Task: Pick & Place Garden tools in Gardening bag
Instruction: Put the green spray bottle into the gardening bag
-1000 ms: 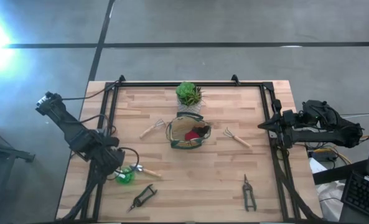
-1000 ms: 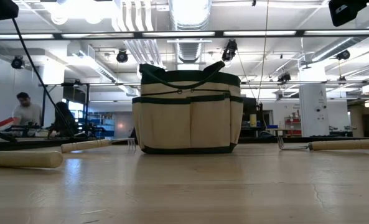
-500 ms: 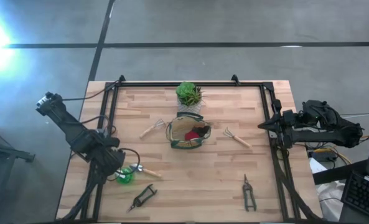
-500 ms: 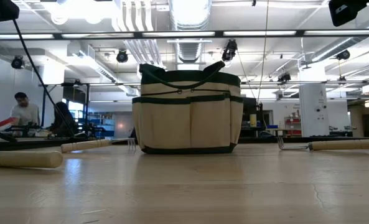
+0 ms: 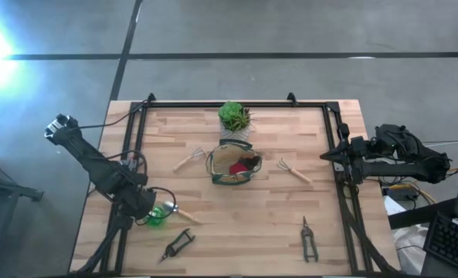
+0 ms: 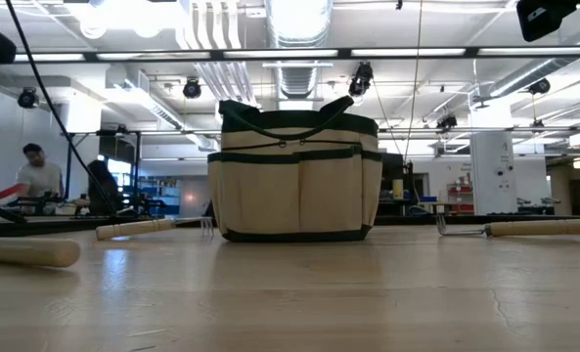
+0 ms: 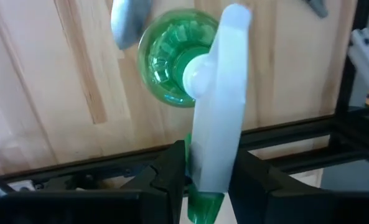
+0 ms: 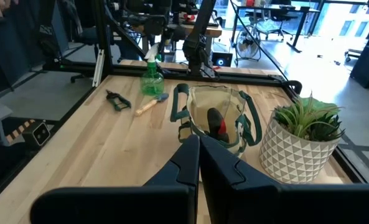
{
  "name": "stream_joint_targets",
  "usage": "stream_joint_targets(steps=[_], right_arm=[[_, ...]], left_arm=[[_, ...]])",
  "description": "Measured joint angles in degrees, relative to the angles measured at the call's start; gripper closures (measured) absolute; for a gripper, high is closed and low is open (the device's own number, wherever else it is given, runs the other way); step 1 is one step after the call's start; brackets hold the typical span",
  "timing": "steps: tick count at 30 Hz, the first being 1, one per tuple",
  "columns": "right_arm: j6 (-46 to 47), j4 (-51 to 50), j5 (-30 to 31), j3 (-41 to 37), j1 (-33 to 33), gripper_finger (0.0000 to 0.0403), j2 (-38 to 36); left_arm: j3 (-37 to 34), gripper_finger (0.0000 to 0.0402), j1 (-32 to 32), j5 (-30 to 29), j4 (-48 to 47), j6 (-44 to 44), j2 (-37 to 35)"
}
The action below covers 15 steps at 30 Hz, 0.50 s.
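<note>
Left gripper (image 7: pixel 200 171) clamped on white trigger head of green-and-white tool (image 5: pixel 157 216), near table's (image 5: pixel 244 232) front-left corner; grip from above, presumably for a straight lift. Bottle upright in right wrist view (image 8: pixel 150 78), just beside silver trowel (image 5: pixel 181 212). Gardening bag (image 5: pixel 233 164) open at centre, red-and-black item (image 5: pixel 242 164) already inside. Rake forks (image 5: pixel 188 159) (image 5: pixel 294 171) flank bag; pruners (image 5: pixel 178 244) (image 5: pixel 309 239) along front edge. Right gripper (image 8: pixel 199 155) parked over table's right side, fingers closed, empty. Next likely: lift, carry over bag mouth.

Green-and-white spray bottle (image 7: pixel 203 87), tan bag (image 6: pixel 296 181) with dark green trim.
</note>
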Motion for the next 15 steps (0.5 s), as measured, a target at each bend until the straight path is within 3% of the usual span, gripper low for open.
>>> stream_joint_targets(steps=[7,15], right_arm=[[0.0,0.0,0.0,0.0,0.0,0.0394,0.0],[0.0,0.0,0.0,0.0,0.0,0.0394,0.0]], left_arm=[[-1.3,0.0299,0.0,-2.2,0.5,0.2,0.0],[-0.9,0.0347,0.0,-4.0,1.2,2.7,0.0]])
